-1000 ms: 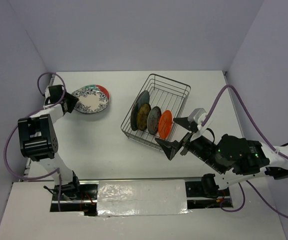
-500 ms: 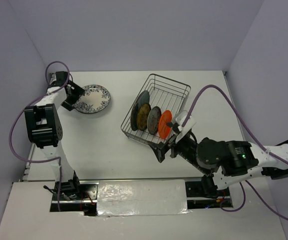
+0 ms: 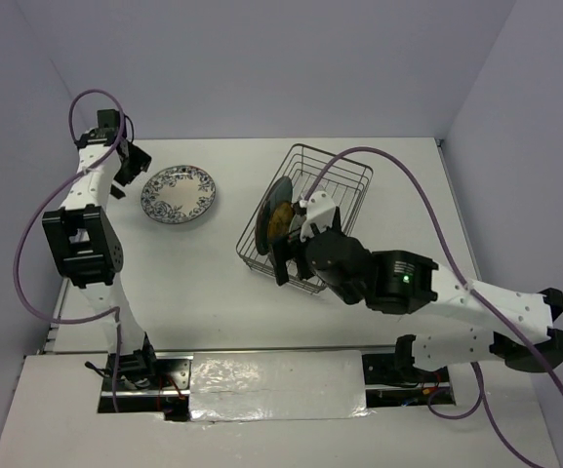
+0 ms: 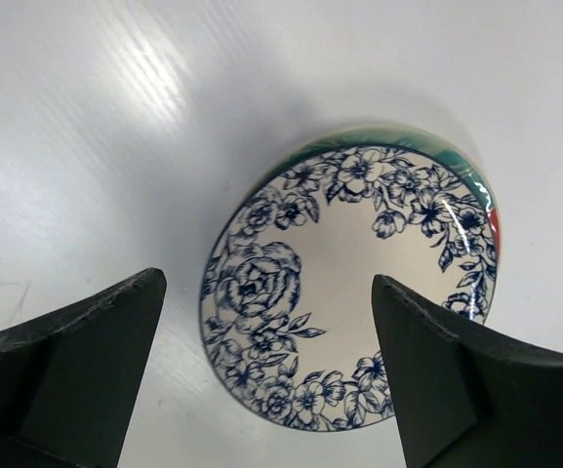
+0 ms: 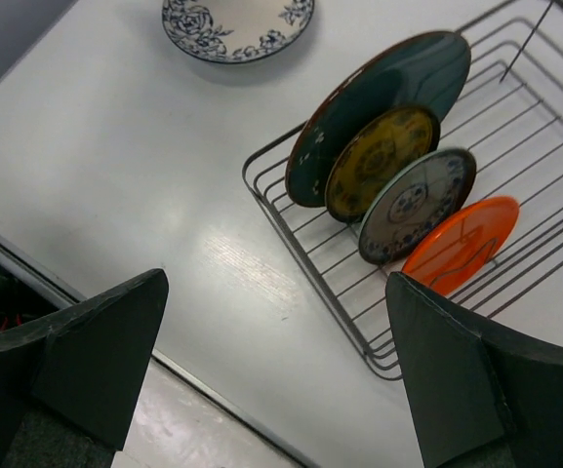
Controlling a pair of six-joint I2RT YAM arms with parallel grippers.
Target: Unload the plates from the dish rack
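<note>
Above the white table (image 3: 193, 283), left gripper (image 4: 266, 283) and right gripper (image 5: 276, 281) gaped empty; a careless right approach could topple the racked plates (image 5: 379, 161).

The white surface (image 3: 193, 283) carried the wire dish rack (image 3: 344, 166) at its right and, well apart at its left, a red-and-teal plate (image 4: 471, 168) lying flat under a blue-and-white plate (image 3: 178, 194).

plates (image 5: 388, 161): glossy glazed | dish rack (image 5: 515, 253): dark wire | table (image 4: 115, 117): smooth white

Red-and-teal plate (image 4: 457, 157) mostly beneath patterned plate (image 4: 349, 283)
</note>
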